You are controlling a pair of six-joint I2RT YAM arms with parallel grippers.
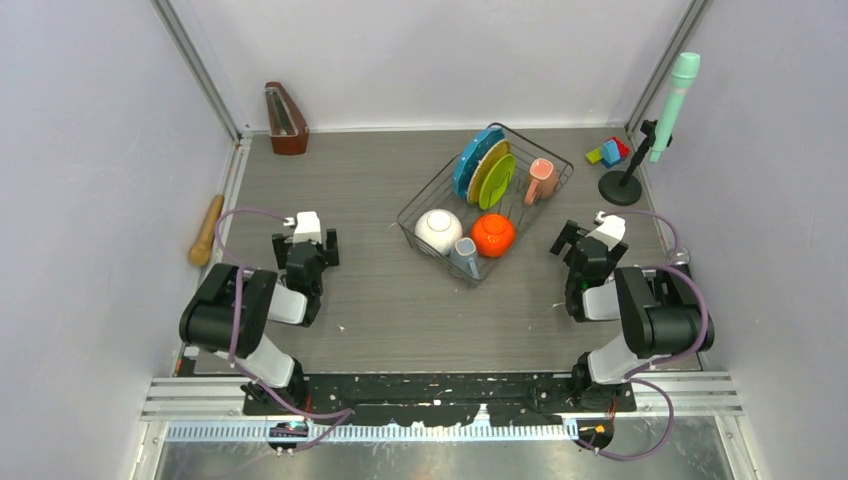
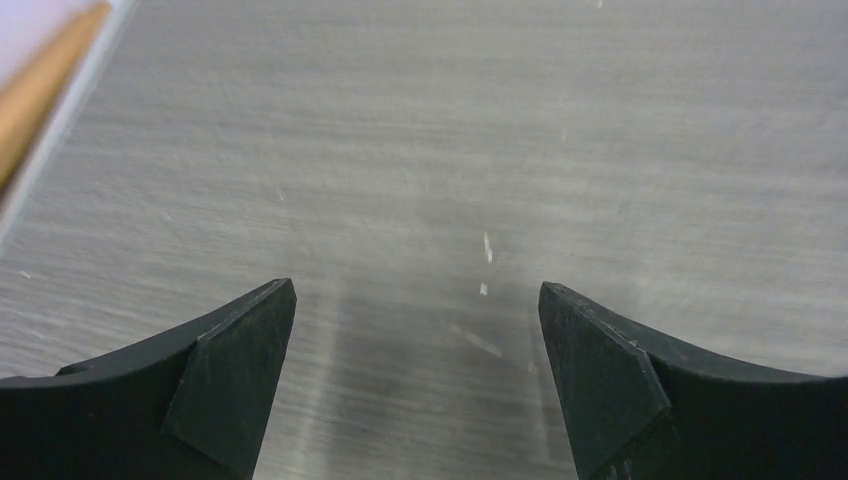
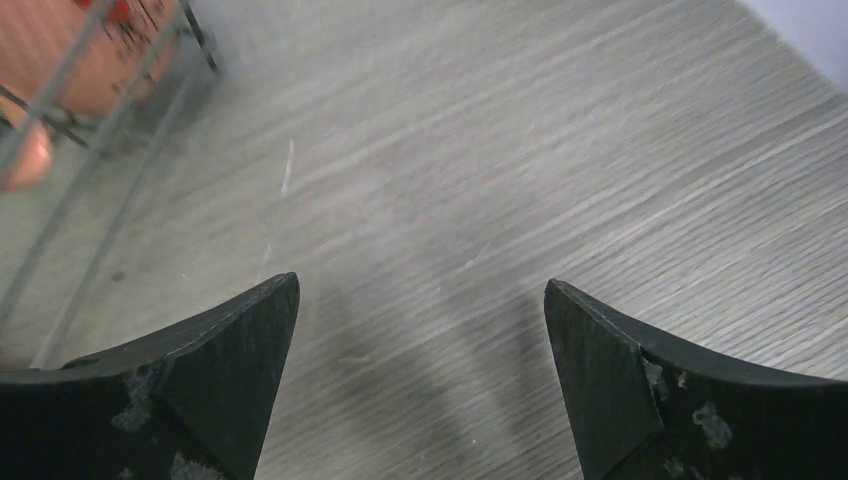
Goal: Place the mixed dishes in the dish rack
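Grey counter (image 1: 380, 300) carries the dish rack (image 1: 440, 177) right of centre toward the far side. Inside it are the blue plate (image 1: 468, 158) and green plate (image 1: 495, 178) on edge, the pink mug (image 1: 541, 180), white bowl (image 1: 438, 230), orange bowl (image 1: 492, 235) and grey mug (image 1: 466, 257). Either side of it, the left pincer (image 2: 417, 290) and right pincer (image 3: 422, 285) gape wide over the counter, gripping nothing.

I see a grey wood-grain table (image 1: 380, 300), flecked with pale scuffs. On it stand the black wire dish rack (image 1: 440, 177), angled right of centre, a brown metronome (image 1: 285, 120) far left, a round-based black stand (image 1: 620, 188) and coloured blocks (image 1: 608, 153) far right, and a wooden rolling pin (image 1: 208, 230) along the left edge
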